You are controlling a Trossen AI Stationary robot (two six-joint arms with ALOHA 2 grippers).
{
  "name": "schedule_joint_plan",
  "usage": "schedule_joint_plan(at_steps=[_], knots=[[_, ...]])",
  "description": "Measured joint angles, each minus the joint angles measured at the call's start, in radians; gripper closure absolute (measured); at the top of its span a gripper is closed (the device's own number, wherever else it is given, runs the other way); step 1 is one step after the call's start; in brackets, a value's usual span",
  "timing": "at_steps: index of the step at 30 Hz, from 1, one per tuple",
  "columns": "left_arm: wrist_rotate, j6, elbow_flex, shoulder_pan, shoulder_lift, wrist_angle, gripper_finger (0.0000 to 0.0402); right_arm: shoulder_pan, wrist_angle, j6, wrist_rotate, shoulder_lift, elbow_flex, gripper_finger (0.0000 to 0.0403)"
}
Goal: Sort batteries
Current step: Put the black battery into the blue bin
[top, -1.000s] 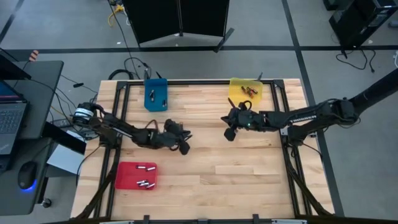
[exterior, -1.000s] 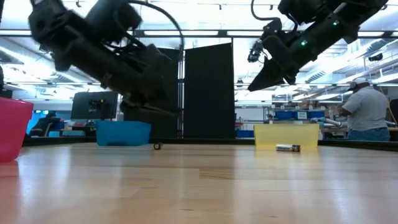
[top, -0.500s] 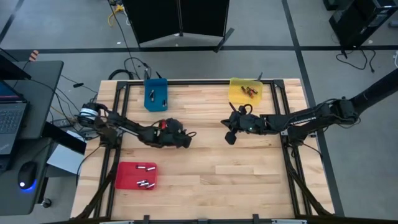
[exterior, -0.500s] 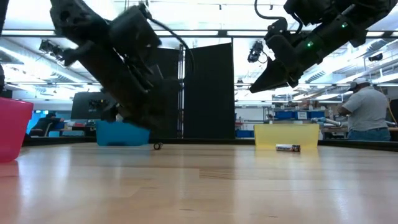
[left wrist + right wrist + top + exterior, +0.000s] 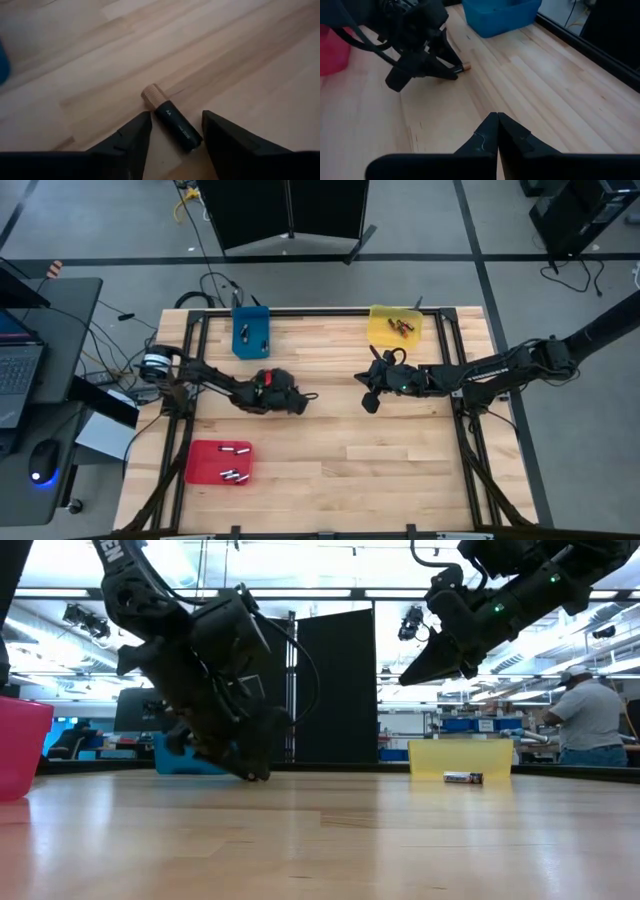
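Lying on the wooden table (image 5: 400, 460) between the spread fingers of the left gripper (image 5: 172, 145), one black cylindrical battery with a copper-brown end (image 5: 172, 121) bears the small letters "AA", ungrasped. The right gripper (image 5: 497, 131) hovers clenched and empty, well apart. Three plastic trays: blue (image 5: 251, 332) holding two cells, yellow (image 5: 394, 327) about four, red (image 5: 219, 462) several

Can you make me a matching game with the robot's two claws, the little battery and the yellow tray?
Things:
1. left gripper
2. right gripper
3. black battery
4. yellow tray

States:
A. holds copper-ended batteries
B. lying on the wood between two open fingers
C. shut, up in the air
D. open, down at the table

Pairs: 1-D, 2-C, 3-B, 4-A
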Motion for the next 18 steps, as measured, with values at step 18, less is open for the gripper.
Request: schedule_joint_plan(at_steps=[18], knots=[[0.142,0.402,-0.004,-0.019,-0.063,-0.035,0.0354,0.013,0.001,-0.032,-0.087,0.0,0.0,0.0389]])
